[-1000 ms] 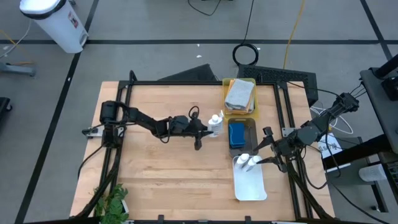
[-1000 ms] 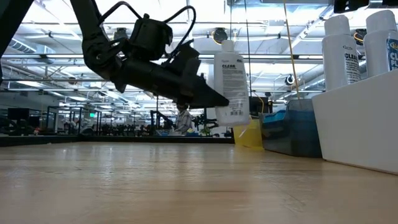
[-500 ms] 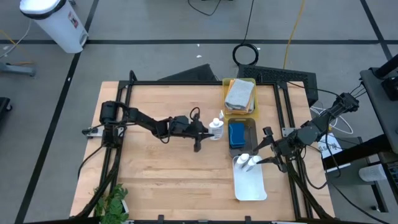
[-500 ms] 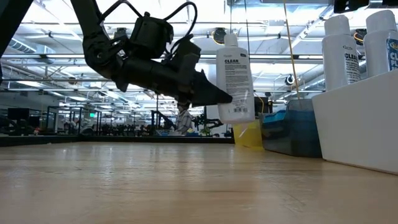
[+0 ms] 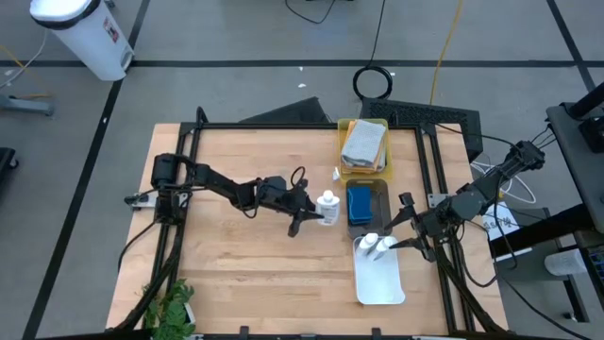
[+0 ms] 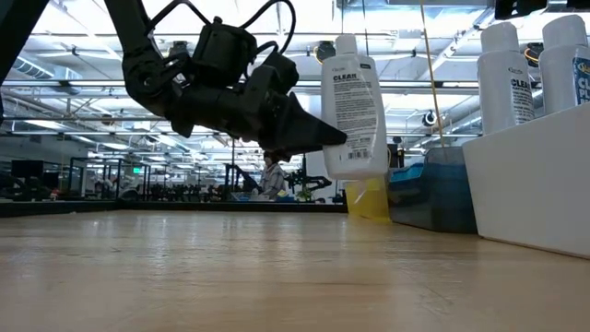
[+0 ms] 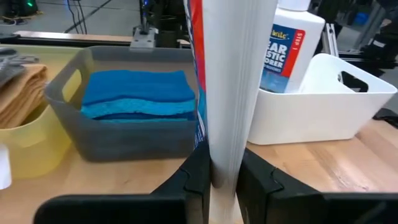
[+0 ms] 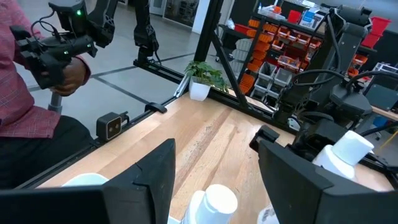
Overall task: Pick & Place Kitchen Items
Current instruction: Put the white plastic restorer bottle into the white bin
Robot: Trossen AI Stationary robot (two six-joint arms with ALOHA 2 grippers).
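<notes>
A white blue-labelled bottle (image 6: 353,106) was held upright, clear above the wooden table (image 5: 245,264), pinched between the nearly closed fingers of the left gripper (image 5: 319,213), just beside the dark grey tray (image 5: 379,194) of blue cloths (image 7: 140,93). Two more bottles (image 5: 376,246) were stood in the white tray (image 5: 382,283). The right gripper (image 5: 404,223) was kept beside that tray with its fingers spread apart around nothing.

One camera looks straight down on the whole surface (image 5: 245,246); another sits level at its edge. Both wrist cameras look forward, and all four share the held bottle (image 6: 355,111).
</notes>
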